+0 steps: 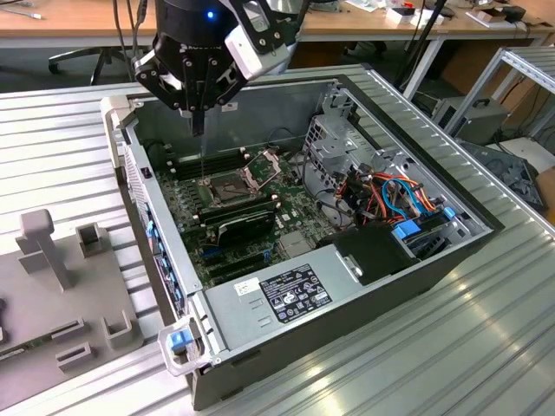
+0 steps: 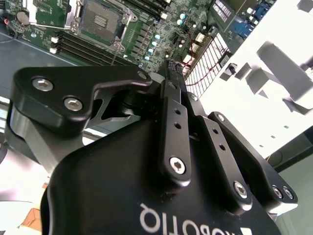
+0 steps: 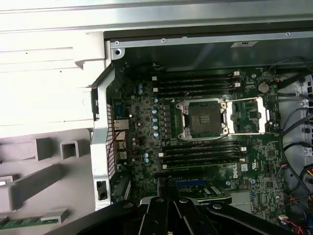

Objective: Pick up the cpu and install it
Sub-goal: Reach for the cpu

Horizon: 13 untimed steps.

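Two black fingers (image 1: 198, 117) are pressing together, with no cpu between them, and are hanging above the open square socket (image 3: 203, 120) of the green motherboard (image 3: 142, 147), so any descent is wanting squareness and gentleness.

Tool (image 1: 199, 130) cut off at exterior view's top edge, grey fixture (image 1: 87, 288) at its left edge

Ribbed table (image 1: 434, 368) w/ open PC case (image 1: 347, 334), grey jig (image 1: 35, 303)
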Each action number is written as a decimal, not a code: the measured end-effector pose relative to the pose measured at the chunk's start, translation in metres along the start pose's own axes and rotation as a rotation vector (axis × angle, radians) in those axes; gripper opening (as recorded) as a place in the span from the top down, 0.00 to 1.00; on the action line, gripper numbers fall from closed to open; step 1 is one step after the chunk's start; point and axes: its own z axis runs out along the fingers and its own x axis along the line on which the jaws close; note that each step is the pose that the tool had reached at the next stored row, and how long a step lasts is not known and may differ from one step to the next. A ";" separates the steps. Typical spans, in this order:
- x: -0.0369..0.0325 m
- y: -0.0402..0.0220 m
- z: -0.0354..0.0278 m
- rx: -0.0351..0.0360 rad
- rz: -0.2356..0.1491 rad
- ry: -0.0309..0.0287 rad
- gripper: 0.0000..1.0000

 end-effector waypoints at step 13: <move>0.0079 -0.0006 0.0001 0.0000 0.000 0.0000 0.89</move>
